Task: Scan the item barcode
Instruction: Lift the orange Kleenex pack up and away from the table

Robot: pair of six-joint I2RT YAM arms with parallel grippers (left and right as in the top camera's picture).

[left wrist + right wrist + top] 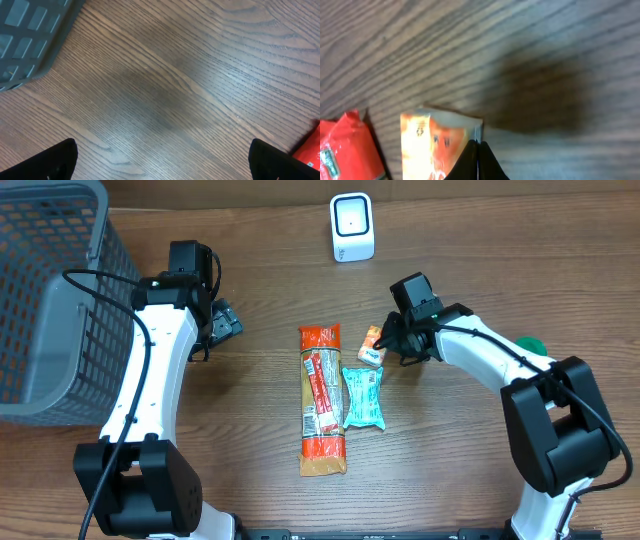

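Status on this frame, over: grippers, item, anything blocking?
Left gripper open, empty, over table. Right gripper shut on edge of orange packet. Nothing between packet and scanner.

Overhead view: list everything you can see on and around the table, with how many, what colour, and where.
basket: one, grey mesh, far left corner
scanner: one, white, far edge, centre
long packet: one, orange and tan, centre of the table
teal packet: one, teal, just right of the long packet
small orange packet: one, orange, beyond the teal packet
green object: one, green, mostly hidden behind the right arm
table: one, brown wood, under everything
left gripper: one, black, open over bare wood near the basket
right gripper: one, black, shut on the small orange packet's edge
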